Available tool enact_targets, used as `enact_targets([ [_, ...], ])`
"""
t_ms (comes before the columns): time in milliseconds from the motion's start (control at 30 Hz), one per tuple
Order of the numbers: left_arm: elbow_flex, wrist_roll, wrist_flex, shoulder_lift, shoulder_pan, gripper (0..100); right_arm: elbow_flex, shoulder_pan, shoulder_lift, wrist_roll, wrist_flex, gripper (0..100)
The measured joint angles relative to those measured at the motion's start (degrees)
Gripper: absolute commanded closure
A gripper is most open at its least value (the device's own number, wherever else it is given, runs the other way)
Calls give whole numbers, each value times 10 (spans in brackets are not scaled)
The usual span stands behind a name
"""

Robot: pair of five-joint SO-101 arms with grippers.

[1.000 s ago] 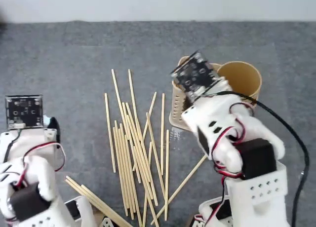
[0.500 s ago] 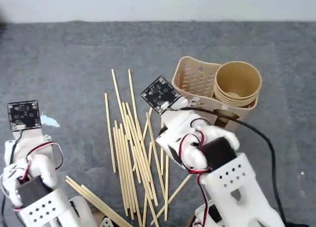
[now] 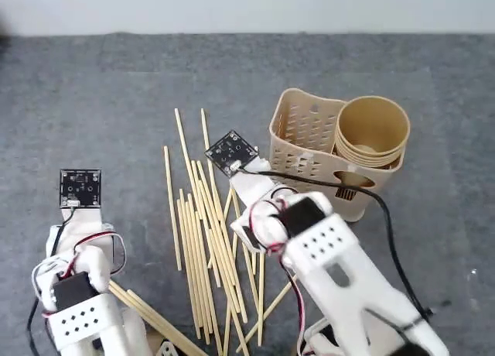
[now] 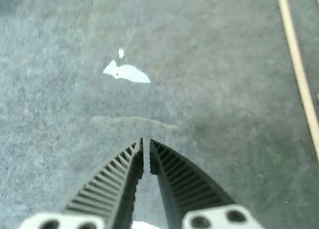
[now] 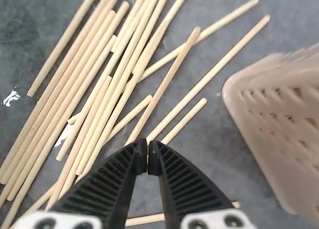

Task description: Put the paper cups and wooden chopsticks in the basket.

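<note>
Grey, felt-like bench (image 3: 93,93). A beige perforated plastic basket (image 3: 305,131) stands upright, with the stacked paper cups (image 3: 373,131) already nested in its round end. Right hand (image 5: 147,149) hangs over the sticks beside the basket, tips pressed together, empty. Left hand (image 4: 145,147) is likewise closed on nothing, over bare bench. Wooden chopsticks (image 3: 203,232) lie scattered and overlapping next to the basket — light, stiff, smooth, likely to roll. Best pinched mid-length — pick an outlying stick.

1. Paper cups (image 3: 373,131): tan, nested in one upright stack, mouths up, standing in the far-right end of the basket.
2. Basket (image 3: 303,125): beige, slotted walls, upright.
3. Wooden chopsticks (image 3: 203,232): many pale sticks lying flat on the grey mat (image 3: 100,100) beside the basket, mostly parallel, some crossed.
</note>
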Motion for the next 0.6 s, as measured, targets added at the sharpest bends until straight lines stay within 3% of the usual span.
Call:
enact_targets([
  [133,0,0,0,0,4,974,-29,-15,50,-28,-7,930],
  [367,19,-18,-4,0,3,974,-37,-48,137,-69,-64,745],
  [600,25,-21,-16,0,-23,974,-37,-48,218,-129,-130,734],
])
